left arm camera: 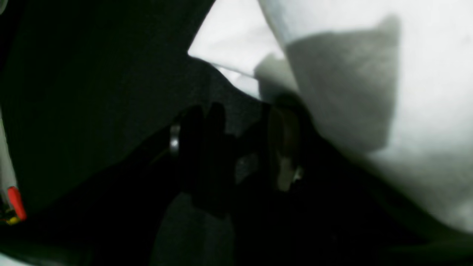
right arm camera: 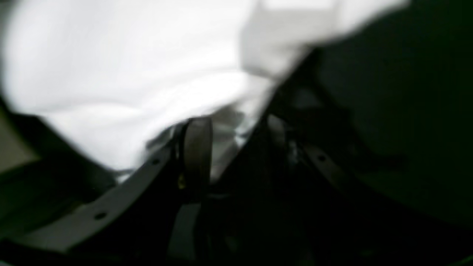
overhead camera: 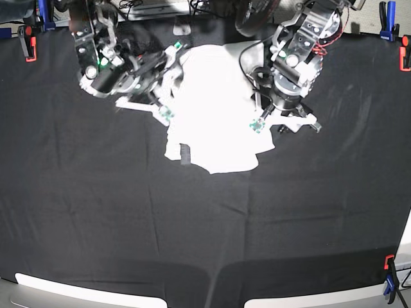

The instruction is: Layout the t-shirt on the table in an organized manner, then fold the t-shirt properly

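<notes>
The t-shirt [overhead camera: 215, 109], a rumpled white cloth (plain side up), lies on the matte black table [overhead camera: 96, 212]; both arms' jaws stand apart.

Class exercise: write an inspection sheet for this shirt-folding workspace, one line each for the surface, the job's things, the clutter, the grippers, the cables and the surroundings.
Surface: the table is under a black cloth, mostly bare and faintly creased.
Job's things: the t-shirt lies white side up near the far edge, bunched and uneven, not laid flat; no print shows.
Clutter: nothing seen.
Grippers: the left gripper and the right gripper are at opposite edges of the shirt; the wrist views are too blurred to tell a grip.
Cables: dark cables loop above the far edge behind the arms.
Surroundings: red and blue clamps hold the cloth at the corners.
</notes>
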`<state>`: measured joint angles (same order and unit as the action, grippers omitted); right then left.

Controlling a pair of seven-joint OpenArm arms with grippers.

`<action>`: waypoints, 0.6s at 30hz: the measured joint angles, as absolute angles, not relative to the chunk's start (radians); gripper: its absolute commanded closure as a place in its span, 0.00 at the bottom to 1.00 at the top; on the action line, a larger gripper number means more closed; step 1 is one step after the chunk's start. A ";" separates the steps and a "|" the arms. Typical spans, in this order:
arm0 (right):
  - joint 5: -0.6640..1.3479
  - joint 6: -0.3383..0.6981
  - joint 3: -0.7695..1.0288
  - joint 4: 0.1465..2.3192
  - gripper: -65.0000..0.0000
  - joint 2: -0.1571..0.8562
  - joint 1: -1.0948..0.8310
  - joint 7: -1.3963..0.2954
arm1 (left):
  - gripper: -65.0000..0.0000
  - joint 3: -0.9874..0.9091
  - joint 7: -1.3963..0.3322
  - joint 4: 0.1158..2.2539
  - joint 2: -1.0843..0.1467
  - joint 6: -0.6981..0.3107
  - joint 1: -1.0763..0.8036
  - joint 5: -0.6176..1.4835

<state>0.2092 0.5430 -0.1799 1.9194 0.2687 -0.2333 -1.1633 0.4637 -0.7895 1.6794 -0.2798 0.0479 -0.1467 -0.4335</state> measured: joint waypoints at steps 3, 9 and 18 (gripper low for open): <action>0.160 0.509 -0.173 1.919 0.63 0.284 -0.237 -1.163 | 0.59 0.460 -0.860 1.692 -0.284 0.234 -0.162 -0.527; 0.157 0.496 -0.066 1.935 0.63 0.285 -0.239 -1.163 | 0.59 0.464 -0.848 1.948 -0.343 0.281 -0.215 -0.495; 0.378 0.566 0.206 2.024 0.63 0.288 -0.364 -1.161 | 0.59 0.462 -0.864 2.074 -0.569 0.356 -0.265 -0.223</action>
